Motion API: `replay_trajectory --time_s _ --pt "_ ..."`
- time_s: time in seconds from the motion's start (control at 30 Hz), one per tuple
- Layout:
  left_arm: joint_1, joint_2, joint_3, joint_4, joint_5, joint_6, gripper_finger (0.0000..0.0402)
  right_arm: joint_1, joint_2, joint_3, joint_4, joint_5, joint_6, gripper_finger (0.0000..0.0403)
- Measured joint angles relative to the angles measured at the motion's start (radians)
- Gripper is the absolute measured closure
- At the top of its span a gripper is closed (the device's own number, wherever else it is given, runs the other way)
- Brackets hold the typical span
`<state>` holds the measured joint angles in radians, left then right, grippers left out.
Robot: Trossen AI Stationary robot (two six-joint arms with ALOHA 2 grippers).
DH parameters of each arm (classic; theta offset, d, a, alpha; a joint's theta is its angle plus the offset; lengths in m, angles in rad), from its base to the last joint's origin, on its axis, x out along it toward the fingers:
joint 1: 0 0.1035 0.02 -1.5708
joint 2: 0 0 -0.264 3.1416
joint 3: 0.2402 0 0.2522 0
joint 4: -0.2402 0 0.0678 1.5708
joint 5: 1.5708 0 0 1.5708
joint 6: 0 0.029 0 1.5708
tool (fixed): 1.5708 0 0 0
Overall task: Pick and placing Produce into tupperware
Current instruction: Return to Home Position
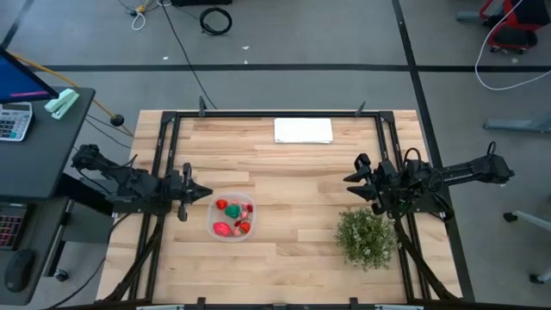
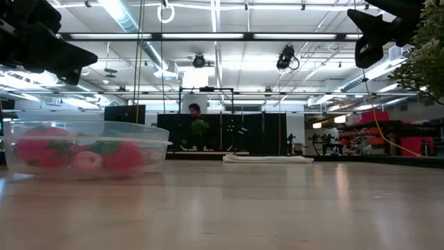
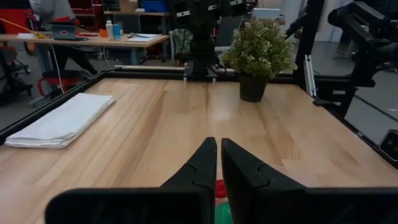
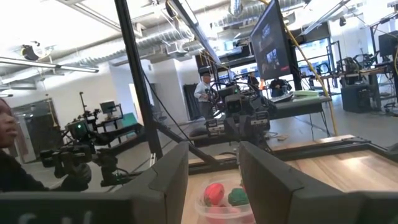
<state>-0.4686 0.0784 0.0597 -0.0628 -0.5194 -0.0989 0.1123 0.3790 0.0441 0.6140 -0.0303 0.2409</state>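
Observation:
The tupperware is a round clear container on the left half of the table, also in the low view and right wrist view. Red, pink and one green produce lie inside it. My left gripper hovers above the table just left of the container's far rim, fingers shut, seen in its wrist view. My right gripper is raised at the table's right side, above and beyond the plant, fingers open. Neither holds anything.
A bushy green plant in a dark pot stands at the right near side. A folded white cloth lies at the far edge. A black frame rims the table. Bare wood lies between container and plant. A person sits beyond the table.

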Motion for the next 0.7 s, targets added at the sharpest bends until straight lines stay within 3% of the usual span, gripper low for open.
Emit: replay_trajectory --time_s 0.7 --pt "0.000 0.000 0.000 -0.001 0.001 -0.047 0.0366 0.000 0.000 0.000 0.000 0.000 0.000 0.0251"
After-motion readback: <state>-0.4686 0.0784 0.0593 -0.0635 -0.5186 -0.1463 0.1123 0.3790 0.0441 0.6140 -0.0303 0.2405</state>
